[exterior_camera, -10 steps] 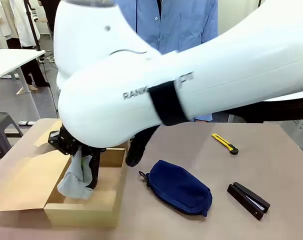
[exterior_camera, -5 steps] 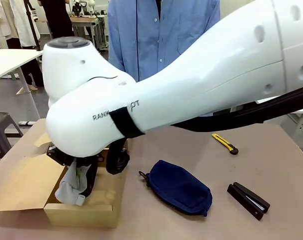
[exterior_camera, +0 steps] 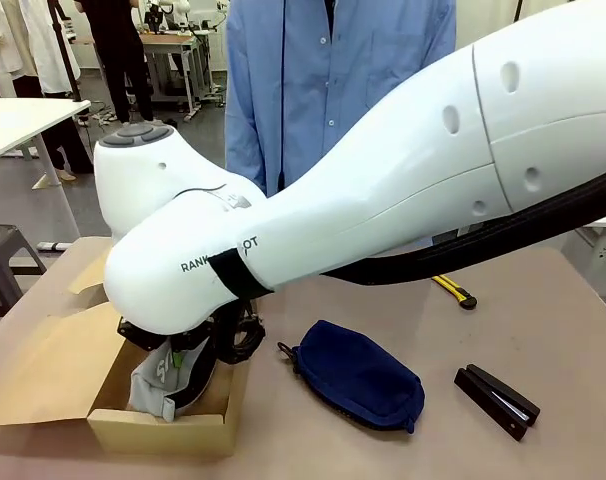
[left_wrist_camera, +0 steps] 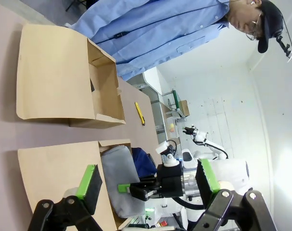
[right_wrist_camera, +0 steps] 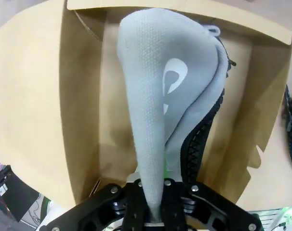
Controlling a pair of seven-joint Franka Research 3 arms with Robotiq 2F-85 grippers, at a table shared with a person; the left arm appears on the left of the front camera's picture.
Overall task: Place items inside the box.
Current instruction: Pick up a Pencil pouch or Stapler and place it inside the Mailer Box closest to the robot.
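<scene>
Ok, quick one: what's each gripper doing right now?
Left gripper: open, empty.
Right gripper: shut on the grey shoe, whose lower end is in the cardboard box.

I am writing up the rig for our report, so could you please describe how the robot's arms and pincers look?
The right arm is a glossy white rounded shell with dark grey lettering, a black band round it and a black cable beneath. The left pincer has black linked fingers with bright green pads.

One box [exterior_camera: 163, 432], one grey shoe [exterior_camera: 155, 378], one navy pouch [exterior_camera: 358, 375], one stapler [exterior_camera: 496, 400], one utility knife [exterior_camera: 455, 291]
</scene>
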